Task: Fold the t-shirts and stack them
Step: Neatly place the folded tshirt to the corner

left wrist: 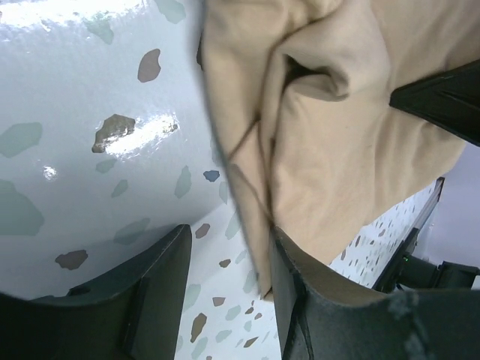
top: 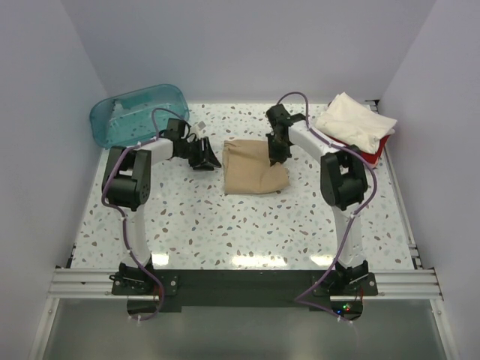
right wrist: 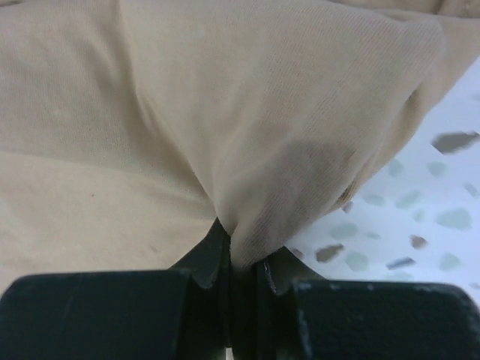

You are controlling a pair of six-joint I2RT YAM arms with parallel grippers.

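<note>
A tan t-shirt (top: 251, 169) lies partly folded in the middle of the table. My right gripper (top: 276, 154) is shut on a pinch of its right edge, seen in the right wrist view (right wrist: 240, 247), where the tan t-shirt (right wrist: 187, 112) fills the frame. My left gripper (top: 204, 156) is open just left of the shirt; in the left wrist view (left wrist: 229, 277) the tan t-shirt's (left wrist: 337, 150) left edge lies on the table just beyond the right finger (left wrist: 315, 300). A cream-white folded t-shirt (top: 354, 121) lies on a red one (top: 373, 155) at the back right.
A translucent teal tub (top: 139, 112) stands at the back left of the speckled table (top: 225, 225). White walls close in the left, back and right sides. A metal rail (top: 240, 281) runs along the near edge.
</note>
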